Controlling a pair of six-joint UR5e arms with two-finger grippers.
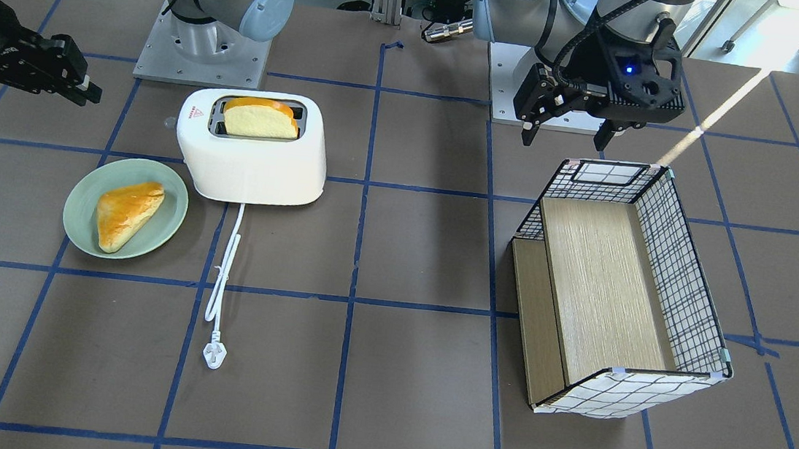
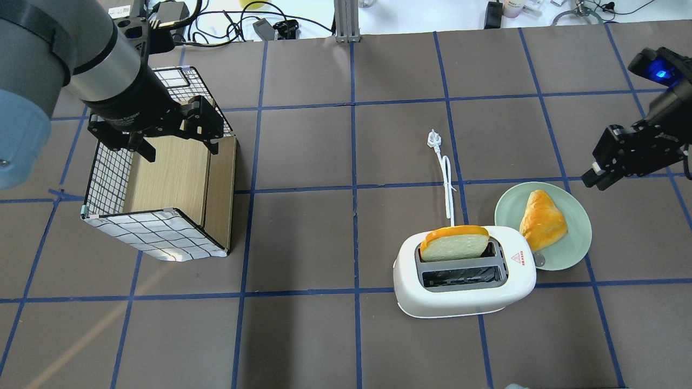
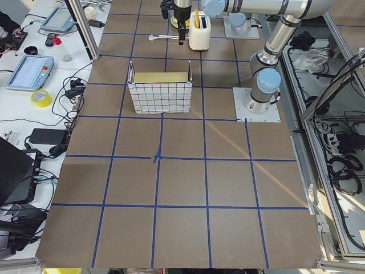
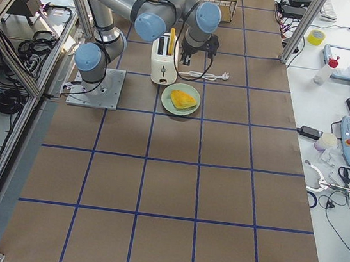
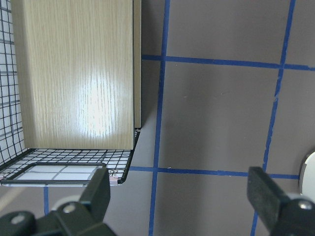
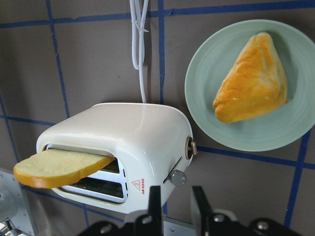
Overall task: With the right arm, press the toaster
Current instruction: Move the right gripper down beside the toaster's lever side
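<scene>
The glossy white toaster (image 1: 252,159) stands on the table with a bread slice (image 1: 260,122) sticking out of one slot. It also shows in the overhead view (image 2: 465,294) and the right wrist view (image 6: 133,142). Its lever knob (image 6: 178,177) is on the end that faces the plate. My right gripper (image 2: 594,175) is partly open, still closing, and empty. It hovers beyond the plate, apart from the toaster, and shows at the left in the front view (image 1: 90,92). My left gripper (image 2: 181,148) is open and empty above the basket's end.
A green plate (image 1: 77,223) with a golden pastry (image 1: 126,213) lies beside the toaster's lever end. The white cord (image 1: 222,281) runs away from the toaster to a loose plug (image 1: 214,357). A wire basket (image 1: 687,281) with wooden boards inside stands under my left gripper.
</scene>
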